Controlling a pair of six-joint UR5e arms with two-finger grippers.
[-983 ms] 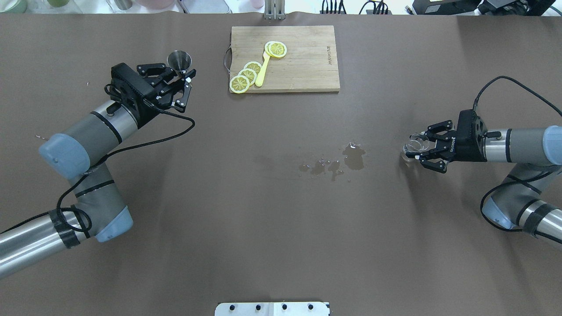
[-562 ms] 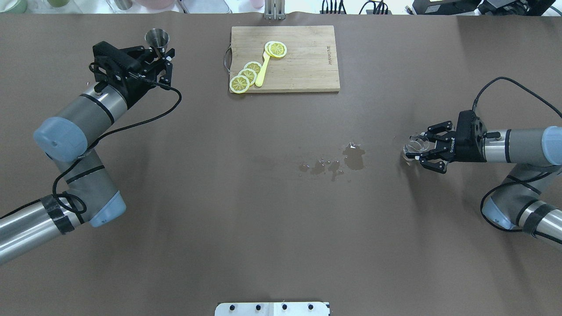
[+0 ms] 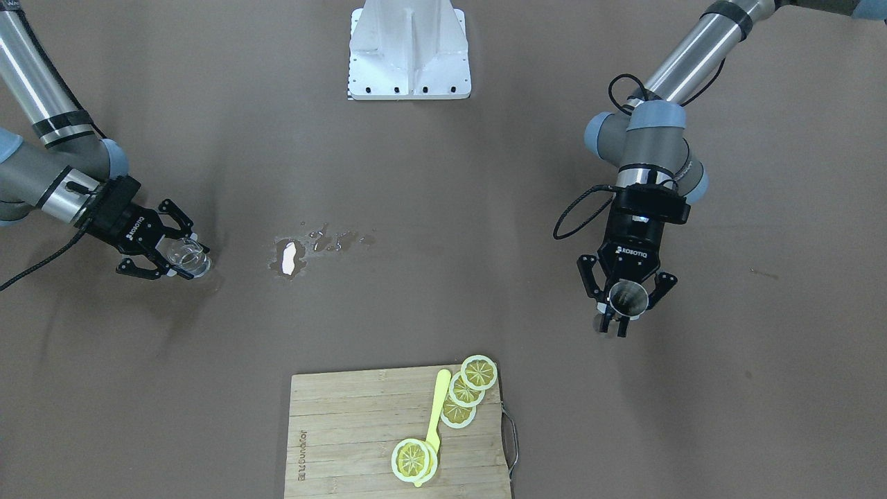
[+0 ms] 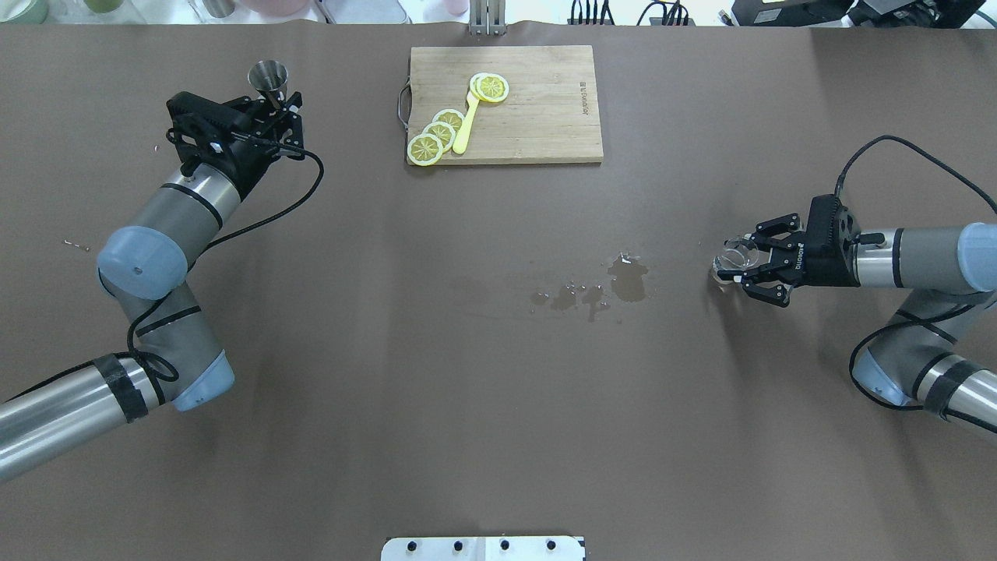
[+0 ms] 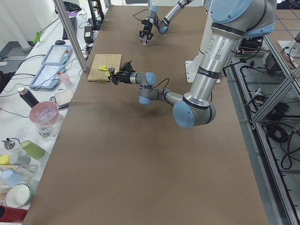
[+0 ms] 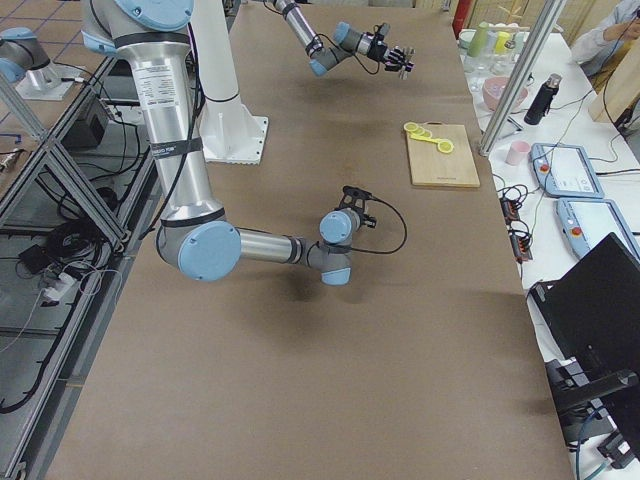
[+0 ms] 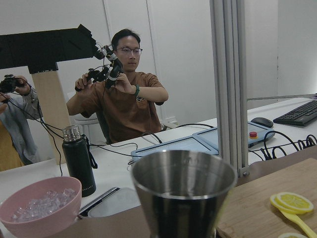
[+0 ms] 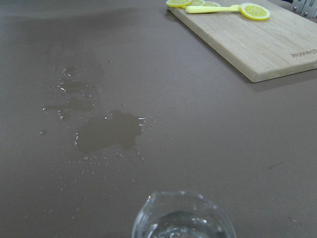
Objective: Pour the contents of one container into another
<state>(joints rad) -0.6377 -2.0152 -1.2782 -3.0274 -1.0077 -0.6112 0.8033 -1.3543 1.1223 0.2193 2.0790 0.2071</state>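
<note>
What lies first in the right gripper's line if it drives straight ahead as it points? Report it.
Past the small clear glass it holds, the right gripper points down at the bare brown table, short of the wet spill; nothing solid shows before it. Height is unclear.

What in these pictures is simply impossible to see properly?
The glass: base cut off by the right wrist view's bottom edge.
The jigger: lower cone cut off by the left wrist view's bottom edge; overhead, the left gripper covers the held part.
Liquid level in either: too small in the wide views.
</note>
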